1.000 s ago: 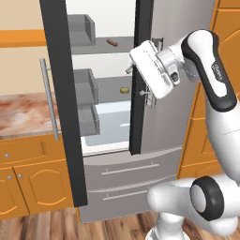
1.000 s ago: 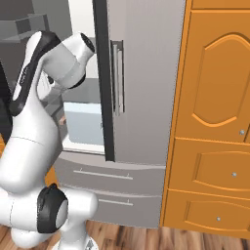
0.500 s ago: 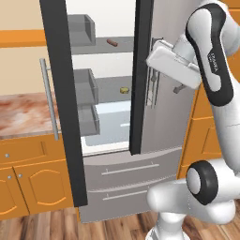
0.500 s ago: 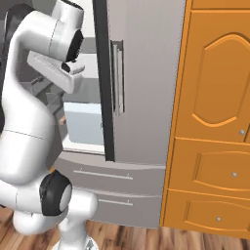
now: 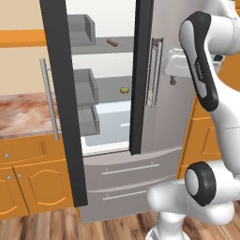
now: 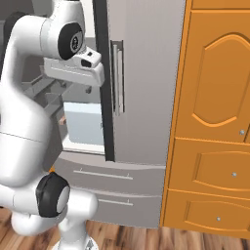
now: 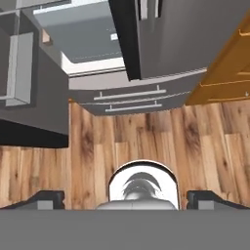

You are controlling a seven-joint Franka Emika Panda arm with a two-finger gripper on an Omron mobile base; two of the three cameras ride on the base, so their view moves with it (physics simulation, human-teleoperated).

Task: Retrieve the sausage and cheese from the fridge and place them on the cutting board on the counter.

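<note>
Reddish-brown sausage [image 5: 112,42] lies on its side on an upper shelf of the fridge [image 5: 173,122], well back from the shelf's front edge. Pale-yellow cheese [image 5: 124,90] sits on the shelf below it, also set back. Both are small, apart from each other, with bare shelf around them. Left door swung wide open, right door only partly; the gap between them gives a narrow way in.

End effector [image 7: 125,197]: fingers spread wide, nothing between them, nothing held. In the hand view it points down at the wooden floor [image 7: 146,141] and the two lower drawers [image 7: 132,97], not at the shelves. In the left base view the hand sits high, just to the right of the right door's bar handle [image 5: 156,70].

Handling, as a judgement:
- Sausage: light, probably firm with a little give, smooth skin. A round body may roll on the shelf if nudged. Best taken across its middle, fingers square to its long axis.
- Cheese: light, likely soft enough to dent, roundish, so it may squirt out of an off-centre pinch. Grip across its widest part, gently.
- Neither looks fragile; a drop from the shelf is the main risk.

Marbled worktop [image 5: 23,110] shows to the left of the fridge; cutting board not made out there.
</note>
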